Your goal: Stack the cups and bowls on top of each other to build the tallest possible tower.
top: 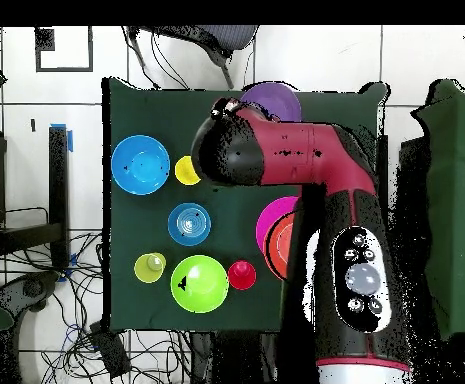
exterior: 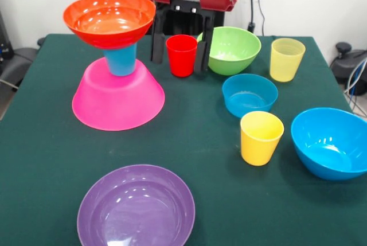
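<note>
The end effector (exterior: 182, 39), near the upper middle of the front view, hangs high above the table with its two black fingers open, nearer the camera than the red cup (exterior: 182, 55), which sits upright on the surface (exterior: 189, 143); the fingers do not touch the cup. Just right of it is the green bowl (exterior: 232, 49), open side up, and further right the pale translucent yellow cup (exterior: 287, 59). Left of the end effector rises the tower (exterior: 114, 57): the pink bowl (exterior: 117, 100) upside down, a blue cup (exterior: 121, 59) upright on it, and the orange bowl (exterior: 109, 19) upright on top. Below the green bowl lies the small blue bowl (exterior: 249, 94), then the opaque yellow cup (exterior: 261, 137), with the larger blue bowl (exterior: 330, 141) at the right edge. The purple bowl (exterior: 136, 207) sits at the lower middle. The surface is covered in dark green cloth. Behind it are a white wall, a black cable and dark chair parts at both sides. The overhead view shows a white tiled floor (top: 36, 120) with tangled cables (top: 86, 340) in the lower left.
</note>
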Tool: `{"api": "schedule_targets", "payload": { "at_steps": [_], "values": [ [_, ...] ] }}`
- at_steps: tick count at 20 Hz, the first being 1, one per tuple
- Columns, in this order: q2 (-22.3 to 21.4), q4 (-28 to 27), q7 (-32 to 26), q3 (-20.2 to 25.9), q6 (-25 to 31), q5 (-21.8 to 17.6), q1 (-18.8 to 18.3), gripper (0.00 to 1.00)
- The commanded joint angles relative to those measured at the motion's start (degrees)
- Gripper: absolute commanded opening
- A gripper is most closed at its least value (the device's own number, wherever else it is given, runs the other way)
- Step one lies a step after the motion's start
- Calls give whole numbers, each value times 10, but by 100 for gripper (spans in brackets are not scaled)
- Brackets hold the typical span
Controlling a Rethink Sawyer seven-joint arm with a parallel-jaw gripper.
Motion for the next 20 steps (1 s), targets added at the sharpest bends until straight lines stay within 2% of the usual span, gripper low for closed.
{"api": "schedule_targets", "payload": {
  "at_steps": [1, 6, 9, 13, 20],
  "values": [
    [7, 124, -114, 135, -51, -21, -46, 100],
    [2, 149, -126, 162, -30, -40, -69, 100],
    [13, 146, -131, 157, 16, -51, -66, 100],
    [30, 145, -123, 144, 10, -82, -57, 100],
    [48, 135, -99, 141, 20, -93, -48, 100]
  ]
}}
